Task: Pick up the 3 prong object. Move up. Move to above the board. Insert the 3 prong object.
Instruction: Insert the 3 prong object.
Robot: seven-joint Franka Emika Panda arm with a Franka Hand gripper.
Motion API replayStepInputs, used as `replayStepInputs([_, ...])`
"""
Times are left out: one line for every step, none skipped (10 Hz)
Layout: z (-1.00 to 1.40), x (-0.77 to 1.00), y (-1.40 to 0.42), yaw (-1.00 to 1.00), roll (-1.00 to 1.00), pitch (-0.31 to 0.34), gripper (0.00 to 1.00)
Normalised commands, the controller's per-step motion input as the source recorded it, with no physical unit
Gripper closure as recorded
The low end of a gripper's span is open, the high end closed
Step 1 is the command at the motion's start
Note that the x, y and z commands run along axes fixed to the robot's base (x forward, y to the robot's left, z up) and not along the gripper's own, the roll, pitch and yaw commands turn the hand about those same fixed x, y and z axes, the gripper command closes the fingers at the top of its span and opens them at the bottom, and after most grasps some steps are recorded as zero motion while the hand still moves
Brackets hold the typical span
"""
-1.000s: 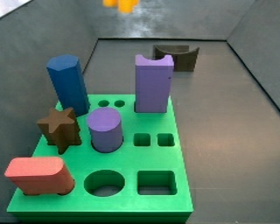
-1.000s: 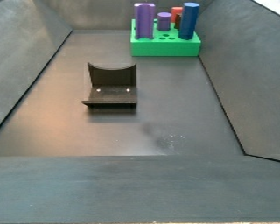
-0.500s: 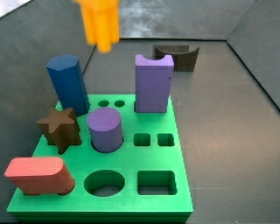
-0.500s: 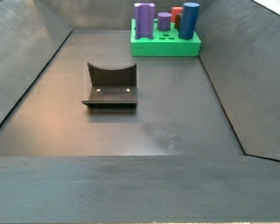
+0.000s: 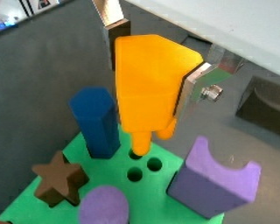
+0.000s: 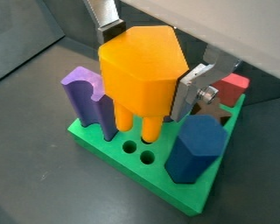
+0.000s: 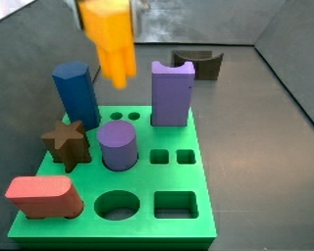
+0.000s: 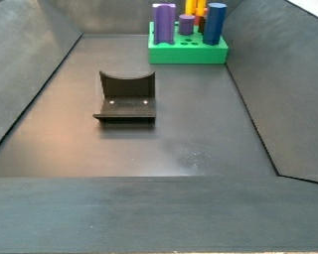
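The 3 prong object [image 5: 152, 74] is a yellow-orange block with thin legs beneath. My gripper [image 5: 152, 63] is shut on it, a silver finger [image 5: 191, 83] pressed to each side; both wrist views show this [image 6: 143, 74]. It hangs over the far end of the green board [image 7: 186, 230], with its legs [image 6: 136, 131] just above the small round holes [image 6: 137, 152], between the blue hexagonal block [image 7: 76, 93] and the tall purple block [image 7: 172, 92]. In a side view it looks blurred [image 7: 110, 41]. The far side view shows only its tip [image 8: 190, 7] above the board [image 8: 189, 53].
On the board stand a brown star [image 7: 67, 143], a purple cylinder [image 7: 117, 145] and a red block [image 7: 42, 196]. A dark U-shaped block [image 8: 126, 96] lies on the grey floor away from the board. Sloped grey walls enclose the bin.
The gripper has brought the 3 prong object down from the top of the side view and across, to over the board's far holes.
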Motion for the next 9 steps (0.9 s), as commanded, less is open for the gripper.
replayStepInputs([-0.26,0.00,-0.08,-0.09,0.10,0.000,1.00])
replayStepInputs([-0.29,-0.06,-0.07,-0.32,0.23,0.014,1.00])
replayStepInputs([-0.35,-0.10,-0.02,-0.53,0.20,0.050,1.00])
replayStepInputs([-0.39,0.00,-0.03,-0.57,0.02,0.016,1.00])
replayStepInputs([-0.36,0.00,-0.01,-0.33,-0.02,-0.003,1.00])
replayStepInputs([-0.33,0.00,0.00,-0.11,-0.06,-0.020,1.00])
replayStepInputs([-0.33,0.00,0.00,0.00,-0.08,-0.027,1.00])
replayStepInputs([-0.20,-0.09,0.00,0.00,-0.02,-0.043,1.00])
replayStepInputs([-0.26,-0.11,0.00,0.02,-0.04,-0.073,1.00])
